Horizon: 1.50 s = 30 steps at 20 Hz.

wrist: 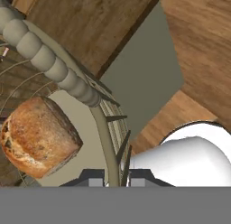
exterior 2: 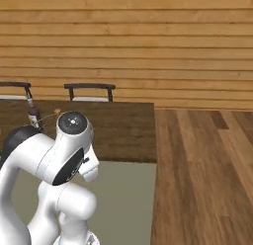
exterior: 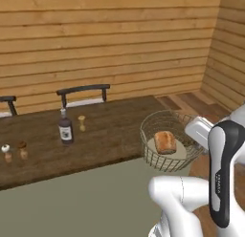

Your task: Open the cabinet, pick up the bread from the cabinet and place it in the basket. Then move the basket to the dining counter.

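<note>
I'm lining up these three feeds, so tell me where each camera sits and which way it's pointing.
Left base view: behind the arm's left, looking forward and down at the dining counter, where the basket with the bread hangs at its right end; white arm at lower right.
Right base view: behind the arm's right, facing the counter's end and floor; arm at lower left.
Hand view: on the hand, looking along the claw, shut on the basket's rim beside the bread.
Shared: both base views show the counter, chairs and bottle.

My two base views look forward over the long dark brown wood-grain counter [exterior: 105, 131]; my hand view sits close against the round tan wire-mesh basket [wrist: 67, 78].
</note>
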### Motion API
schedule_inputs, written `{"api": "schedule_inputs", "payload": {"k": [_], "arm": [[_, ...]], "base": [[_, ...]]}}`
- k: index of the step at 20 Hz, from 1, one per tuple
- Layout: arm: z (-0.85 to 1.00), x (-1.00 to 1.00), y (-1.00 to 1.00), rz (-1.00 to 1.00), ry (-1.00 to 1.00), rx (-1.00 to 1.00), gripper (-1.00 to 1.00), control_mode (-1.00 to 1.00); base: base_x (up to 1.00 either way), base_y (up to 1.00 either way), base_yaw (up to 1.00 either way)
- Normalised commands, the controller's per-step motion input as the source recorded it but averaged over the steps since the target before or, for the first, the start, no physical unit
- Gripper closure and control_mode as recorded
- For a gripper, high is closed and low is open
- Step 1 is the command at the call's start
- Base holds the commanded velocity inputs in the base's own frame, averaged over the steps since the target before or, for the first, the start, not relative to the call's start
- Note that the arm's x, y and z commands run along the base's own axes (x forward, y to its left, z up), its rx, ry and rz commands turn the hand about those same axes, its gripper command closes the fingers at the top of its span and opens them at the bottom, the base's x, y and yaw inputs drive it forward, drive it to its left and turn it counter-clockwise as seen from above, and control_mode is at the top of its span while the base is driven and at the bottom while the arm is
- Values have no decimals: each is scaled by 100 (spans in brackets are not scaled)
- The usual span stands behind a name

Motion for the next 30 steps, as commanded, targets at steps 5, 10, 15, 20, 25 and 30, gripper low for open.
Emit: {"api": "schedule_inputs", "payload": {"k": [5, 10, 15, 20, 25, 30], "arm": [[0, 0, 0, 0, 0, 0, 100, 100], [0, 0, 0, 0, 0, 0, 100, 100], [0, 0, 0, 0, 0, 0, 100, 100], [0, 0, 0, 0, 0, 0, 100, 100], [0, 0, 0, 0, 0, 0, 100, 100], [0, 41, 0, 0, 0, 0, 100, -100]], "base": [[66, -20, -13], [24, 29, 14], [0, 42, 20], [0, 40, 21], [10, 5, 7], [0, 0, 0]]}}
